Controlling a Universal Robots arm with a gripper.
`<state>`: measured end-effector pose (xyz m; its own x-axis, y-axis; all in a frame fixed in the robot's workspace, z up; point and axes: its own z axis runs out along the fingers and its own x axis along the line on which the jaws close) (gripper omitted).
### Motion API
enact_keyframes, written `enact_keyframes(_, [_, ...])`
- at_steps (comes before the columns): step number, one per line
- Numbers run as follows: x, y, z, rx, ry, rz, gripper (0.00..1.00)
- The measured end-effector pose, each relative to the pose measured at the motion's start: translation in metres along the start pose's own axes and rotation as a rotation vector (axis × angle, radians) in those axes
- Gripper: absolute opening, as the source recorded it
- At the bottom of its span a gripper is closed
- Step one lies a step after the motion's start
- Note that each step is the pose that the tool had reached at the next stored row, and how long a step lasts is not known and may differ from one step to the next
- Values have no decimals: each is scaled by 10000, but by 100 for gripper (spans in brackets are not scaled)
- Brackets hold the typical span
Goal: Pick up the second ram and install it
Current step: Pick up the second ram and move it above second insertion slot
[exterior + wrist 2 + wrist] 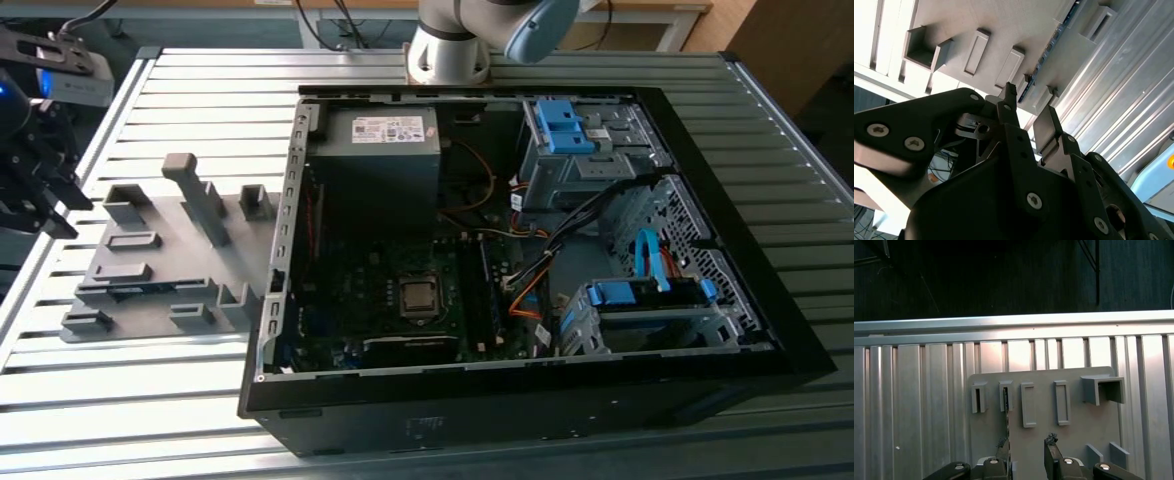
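The second ram (1005,412) is a thin dark stick standing on edge in a slot of the grey holder plate (1074,440). In the second wrist view the second ram (1045,59) shows as a dark blue-green strip between two grey blocks. In the exterior view it lies low in the holder, the second ram (131,291) near the plate's front. My gripper (1026,444) is open, and one black finger (1002,445) lines up with the stick's end. It hangs above the holder at the exterior view's left, gripper (51,205), with nothing between its fingers (1046,125).
An open black computer case (534,380) lies on the ribbed metal table (200,90), with the motherboard (400,300), drive cages (641,310) and cables inside. Grey holder blocks (200,200) stand up from the plate. The arm's base (447,50) is behind the case.
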<state>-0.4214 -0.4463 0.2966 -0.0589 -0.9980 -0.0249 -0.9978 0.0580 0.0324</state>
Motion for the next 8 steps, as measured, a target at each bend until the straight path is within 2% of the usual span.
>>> enact_keyframes(8, [1,-1,21,0,0,0,41])
